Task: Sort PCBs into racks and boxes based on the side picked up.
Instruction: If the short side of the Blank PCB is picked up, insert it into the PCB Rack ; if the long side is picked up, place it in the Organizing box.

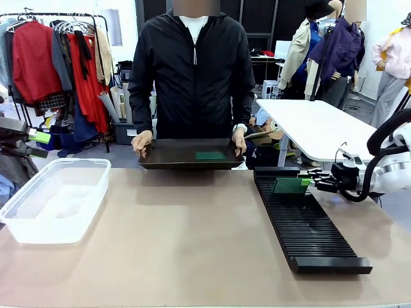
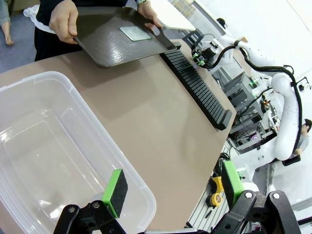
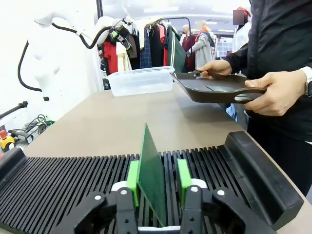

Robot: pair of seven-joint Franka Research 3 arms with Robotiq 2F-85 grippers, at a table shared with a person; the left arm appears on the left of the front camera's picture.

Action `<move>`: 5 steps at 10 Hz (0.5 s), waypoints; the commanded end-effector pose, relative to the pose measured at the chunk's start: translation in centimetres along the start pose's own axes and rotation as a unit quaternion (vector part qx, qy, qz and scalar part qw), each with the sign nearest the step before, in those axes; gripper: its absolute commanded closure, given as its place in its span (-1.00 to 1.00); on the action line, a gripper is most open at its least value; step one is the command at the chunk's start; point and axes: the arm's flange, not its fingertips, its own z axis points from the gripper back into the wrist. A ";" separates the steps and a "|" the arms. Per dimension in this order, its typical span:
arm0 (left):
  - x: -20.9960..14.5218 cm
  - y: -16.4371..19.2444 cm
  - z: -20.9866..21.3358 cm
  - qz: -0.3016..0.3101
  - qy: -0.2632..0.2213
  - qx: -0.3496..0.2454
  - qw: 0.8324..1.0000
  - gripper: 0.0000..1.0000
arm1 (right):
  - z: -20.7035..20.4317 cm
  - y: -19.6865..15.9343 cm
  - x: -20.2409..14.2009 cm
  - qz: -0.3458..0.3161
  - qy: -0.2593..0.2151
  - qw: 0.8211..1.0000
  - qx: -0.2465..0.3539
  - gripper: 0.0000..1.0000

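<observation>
Right claw [image 3: 156, 178] stands over the far end of the rack [image 3: 58, 180], jaws narrowly parted around an upright PCB [image 3: 148, 165] whose long edge lies along a slot. A gap beside one pad suggests the PCB is already let go. Left claw [image 2: 173, 185] hangs wide open and empty over the box [image 2: 146, 197], well apart. Across the brown desk [image 1: 192, 244], a person holds a tray [image 1: 173, 157] with another PCB [image 1: 210, 155], nearer the right claw, and clothes rails stand behind.

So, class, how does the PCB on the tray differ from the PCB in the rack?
The tray PCB lies flat; the rack PCB stands on edge in a slot. The tray PCB is untouched; the rack PCB is between the right claw's pads. Both are thin green rectangles.
</observation>
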 end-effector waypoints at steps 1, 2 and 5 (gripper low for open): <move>0.0 -0.2 0.1 -0.001 -0.002 -0.002 1.000 -1.00 | 0.2 -0.7 1.4 -0.025 -0.021 0.999 -0.007 -1.00; 0.0 -0.2 0.1 -0.001 -0.002 -0.002 1.000 -1.00 | 0.3 -0.8 1.7 -0.031 -0.019 0.999 -0.014 -1.00; 0.0 -0.2 0.1 -0.001 -0.002 -0.002 1.000 -1.00 | 0.5 -0.7 2.9 -0.045 -0.019 0.999 -0.018 -1.00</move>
